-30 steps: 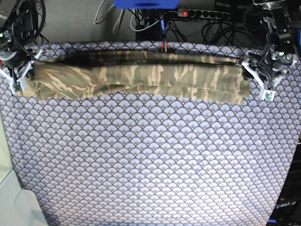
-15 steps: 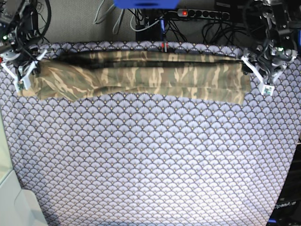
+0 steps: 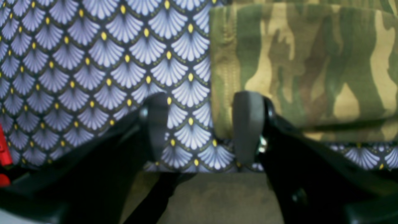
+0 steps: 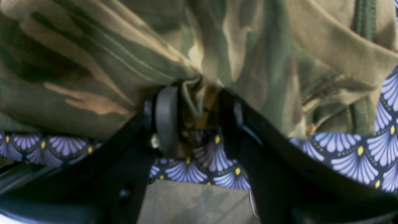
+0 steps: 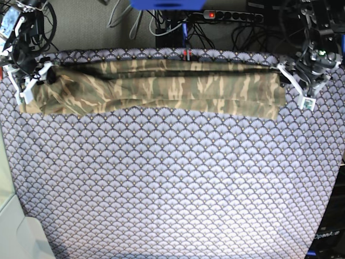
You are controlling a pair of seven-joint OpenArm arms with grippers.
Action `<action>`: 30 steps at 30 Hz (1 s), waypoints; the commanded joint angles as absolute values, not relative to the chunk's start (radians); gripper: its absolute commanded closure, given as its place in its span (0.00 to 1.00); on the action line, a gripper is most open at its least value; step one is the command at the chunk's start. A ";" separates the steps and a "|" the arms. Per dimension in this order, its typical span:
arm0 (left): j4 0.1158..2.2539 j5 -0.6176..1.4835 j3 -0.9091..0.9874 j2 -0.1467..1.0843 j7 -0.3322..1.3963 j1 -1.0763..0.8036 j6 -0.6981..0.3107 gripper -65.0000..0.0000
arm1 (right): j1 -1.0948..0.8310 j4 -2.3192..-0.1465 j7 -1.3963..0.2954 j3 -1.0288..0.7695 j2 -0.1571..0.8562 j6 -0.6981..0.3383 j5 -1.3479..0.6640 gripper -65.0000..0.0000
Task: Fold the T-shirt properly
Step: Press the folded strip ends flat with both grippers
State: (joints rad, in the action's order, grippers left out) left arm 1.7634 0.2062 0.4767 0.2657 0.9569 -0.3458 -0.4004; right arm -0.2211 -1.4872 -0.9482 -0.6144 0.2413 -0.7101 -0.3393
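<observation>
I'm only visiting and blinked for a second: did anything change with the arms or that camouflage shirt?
The right gripper has opened around its bunched end of the T-shirt and moved down toward the table's far edge. The left gripper stayed open beside the other end. The shirt remains a long folded strip on the patterned cloth.

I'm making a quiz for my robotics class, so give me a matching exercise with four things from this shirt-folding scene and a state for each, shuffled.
Things:
1. T-shirt
2. left pincer
3. right pincer
4. power strip

States:
A. bunched camouflage fabric between its jaws
B. folded into a long narrow band
C. red light glowing
D. jaws apart, beside the shirt's hemmed end

Pairs: 1-B, 2-D, 3-A, 4-C
</observation>
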 commanded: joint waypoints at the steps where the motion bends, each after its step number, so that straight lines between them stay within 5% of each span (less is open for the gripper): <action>1: 1.781 0.209 0.483 0.278 0.943 -0.344 -0.400 0.45 | -0.225 -1.474 -1.001 -0.611 0.249 -0.698 -0.275 0.62; 5: 1.779 0.297 0.541 0.278 0.943 -0.346 -0.421 0.34 | -0.225 -1.474 -1.001 -0.611 0.252 -0.698 -0.275 0.62; 11: 1.741 0.384 0.647 0.274 0.943 -0.337 -0.556 0.34 | -0.226 -1.474 -0.998 -0.608 0.252 -0.698 -0.275 0.62; 30: 1.569 0.374 0.650 0.179 0.934 -0.196 -0.584 0.34 | -0.225 -1.474 -1.000 -0.604 0.252 -0.698 -0.275 0.62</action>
State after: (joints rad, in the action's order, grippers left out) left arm 1.5528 0.3603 0.6422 0.1658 0.9455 -0.2024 -0.5804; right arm -0.2195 -1.4872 -0.9482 -0.6067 0.2470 -0.7101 -0.3378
